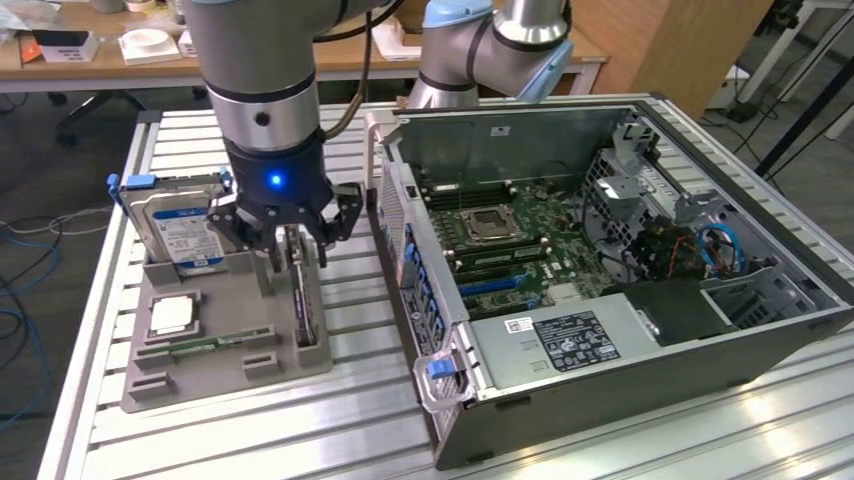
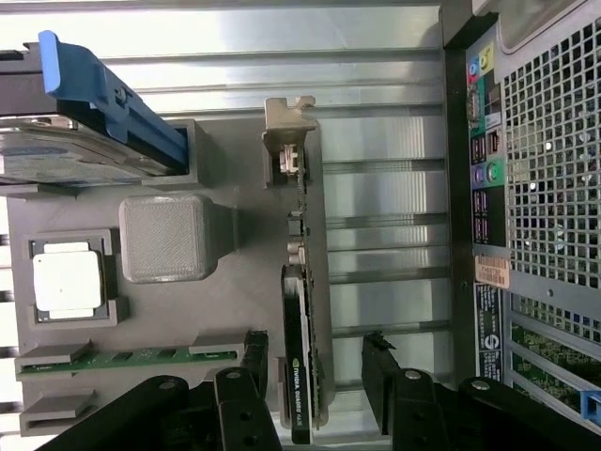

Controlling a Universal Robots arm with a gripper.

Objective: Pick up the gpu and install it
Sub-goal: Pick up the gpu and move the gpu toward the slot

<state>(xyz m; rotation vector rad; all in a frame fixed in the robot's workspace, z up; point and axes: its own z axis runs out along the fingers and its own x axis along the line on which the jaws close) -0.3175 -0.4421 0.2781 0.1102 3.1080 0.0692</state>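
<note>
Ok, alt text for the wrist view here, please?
The open gripper straddles the gpu, which stands on edge in a grey parts holder, one finger on each side. The holder also carries a hard drive, a processor chip and a memory stick; the computer case stands alongside.

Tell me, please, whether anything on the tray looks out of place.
Nothing stands out. The gpu stands on edge in its tray slot, the drive, chip and memory stick sit in theirs, and the open tool straddles the gpu.
</note>
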